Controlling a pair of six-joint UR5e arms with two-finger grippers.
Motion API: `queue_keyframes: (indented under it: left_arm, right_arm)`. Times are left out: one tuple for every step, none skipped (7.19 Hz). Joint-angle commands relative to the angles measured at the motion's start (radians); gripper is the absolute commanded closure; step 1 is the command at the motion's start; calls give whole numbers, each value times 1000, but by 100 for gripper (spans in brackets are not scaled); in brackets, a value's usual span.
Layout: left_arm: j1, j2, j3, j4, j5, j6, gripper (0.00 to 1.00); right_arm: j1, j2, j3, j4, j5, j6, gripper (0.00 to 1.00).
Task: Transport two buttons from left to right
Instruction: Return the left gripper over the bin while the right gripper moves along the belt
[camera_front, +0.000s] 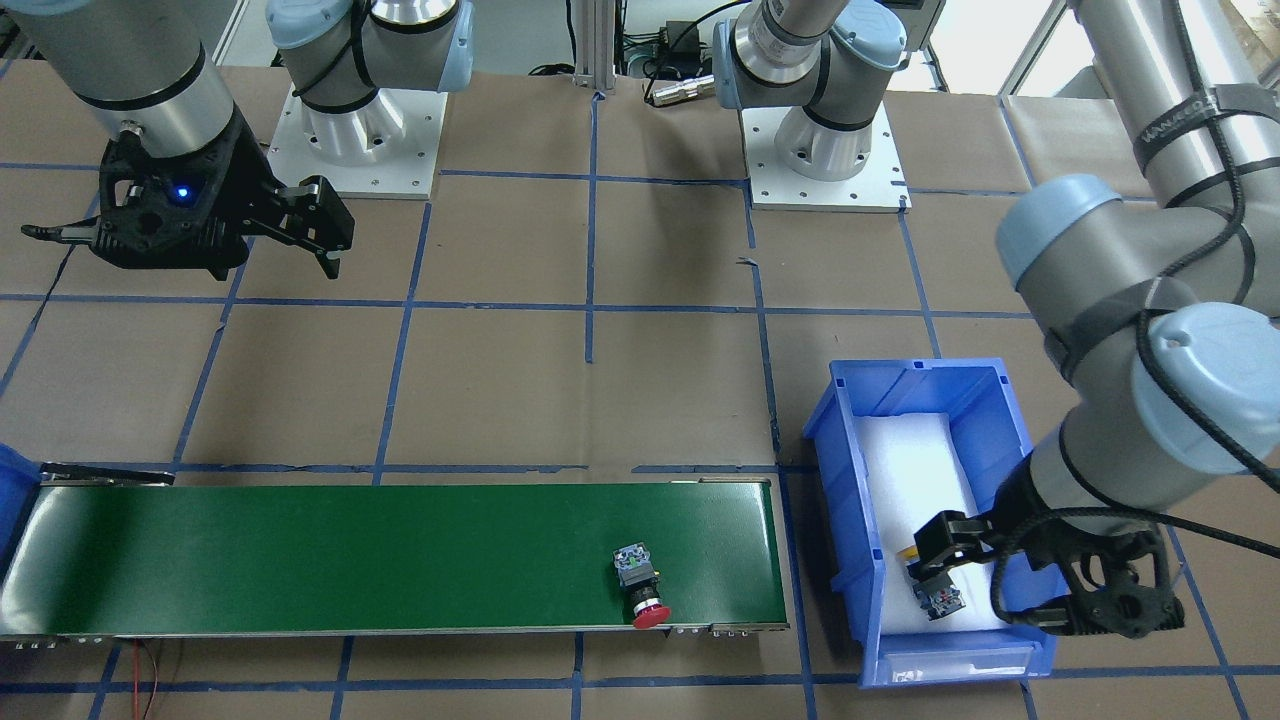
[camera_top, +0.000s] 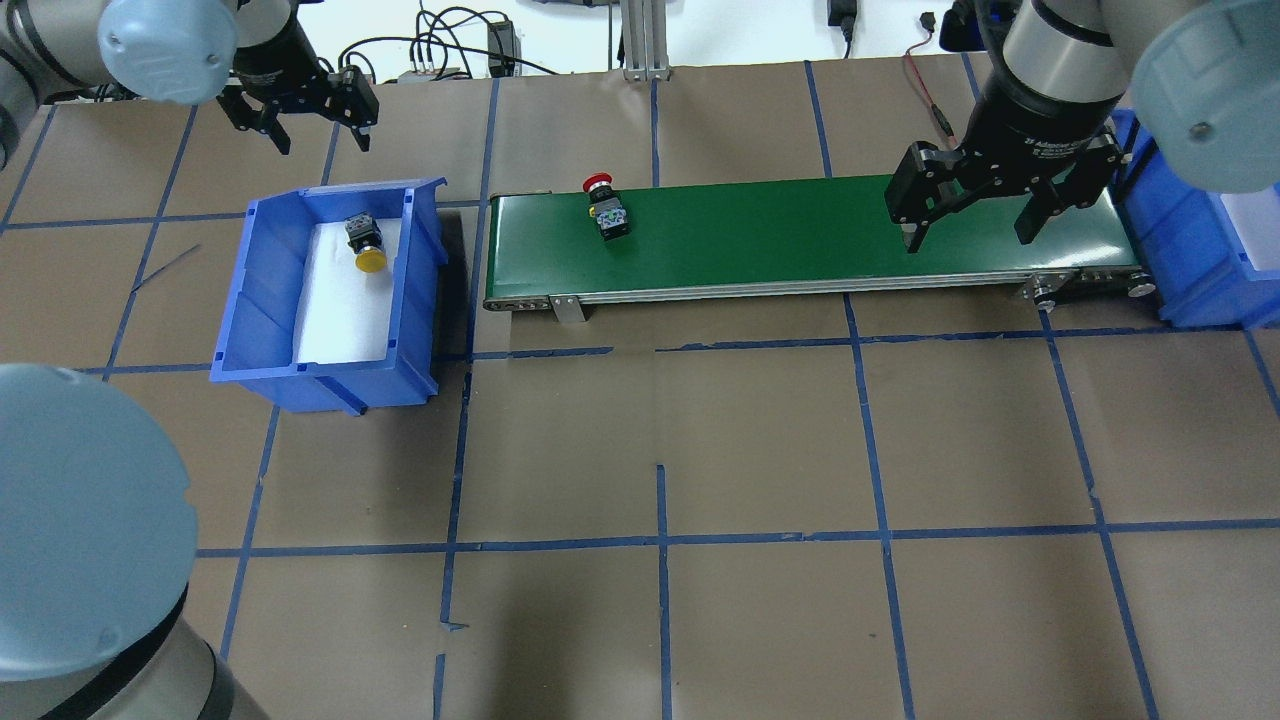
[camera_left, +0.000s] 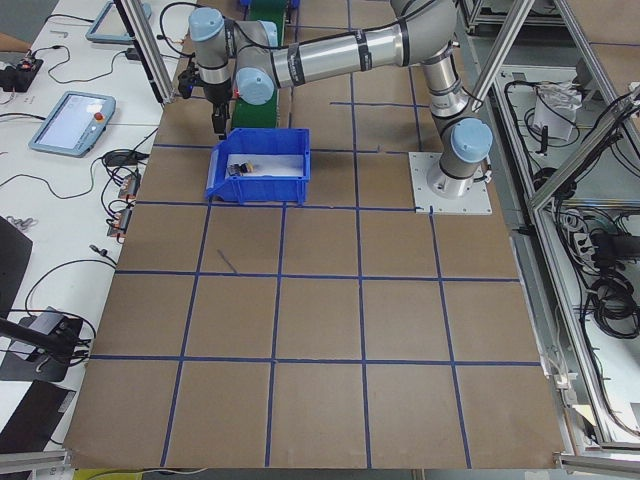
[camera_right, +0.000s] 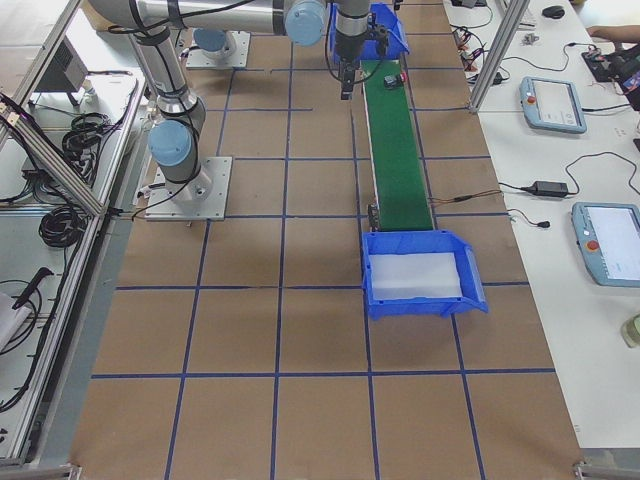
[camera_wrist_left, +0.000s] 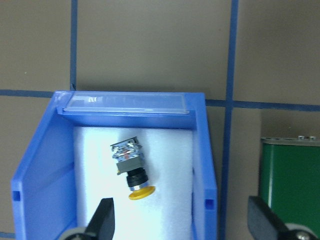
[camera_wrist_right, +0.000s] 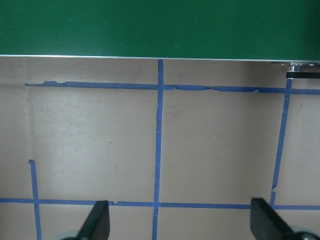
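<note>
Plainly spread, the left gripper's (camera_wrist_left: 181, 212) black fingers (camera_wrist_left: 104, 220) hold nothing. In the left wrist view they frame the lower edge of the picture, with the yellow-capped push-button (camera_wrist_left: 131, 170) lying on its side just beyond them. Its grey block base points towards the bin's far end and its cap towards the camera, and the whole body is slightly askew.

That button rests on the white foam pad (camera_wrist_left: 170, 145) lining the blue plastic bin on the left (camera_wrist_left: 206, 160). The red mushroom-capped push-button (camera_top: 607, 212) also lies on its side, on the green conveyor belt (camera_top: 780, 230) near the end beside that bin.

At the belt's other end the right gripper (camera_top: 970, 235) hangs with its fingers (camera_wrist_right: 97, 222) equally parted and nothing between them. The second blue bin with white lining (camera_right: 420, 305) sits past that end.

The step in hand looks like picking up the second, yellow button. The next move probably calls for the left gripper to lower into the bin, turn to square its fingers across the black neck or base, and close.

How high the left gripper hangs above the foam is hard to judge, and in the front-facing view it covers part of the yellow button. Whether the belt is running cannot be told. The overhead view cuts off the right-hand bin, and the right wrist view shows only the belt's edge and the taped brown paper of the table (camera_top: 760, 430).
</note>
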Motion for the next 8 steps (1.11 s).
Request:
queue_keyframes:
  left_arm:
    - [36, -37, -7, 37, -16, 2, 22]
    - [36, -72, -7, 60, -16, -1, 22]
    - [36, -95, -6, 76, -16, -6, 25]
    - [33, -120, -6, 82, -17, -25, 25]
    - [26, -132, -6, 82, -17, -53, 25]
    - [24, -135, -7, 80, -19, -64, 25]
    - [23, -137, -9, 80, -20, -65, 25]
    - [26, -143, -10, 80, -38, -65, 25]
  right_arm:
    - [5, 43, -6, -42, 1, 12, 0]
    - [6, 53, -6, -44, 1, 12, 0]
    - [8, 56, -6, -50, 1, 9, 0]
    - [20, 57, -6, -50, 1, 2, 0]
    - [43, 62, -9, -53, 0, 2, 0]
    - [61, 76, -12, -82, -3, 1, 0]
    - [74, 89, -14, -105, 0, 2, 0]
    - [77, 108, -12, -128, 3, 7, 0]
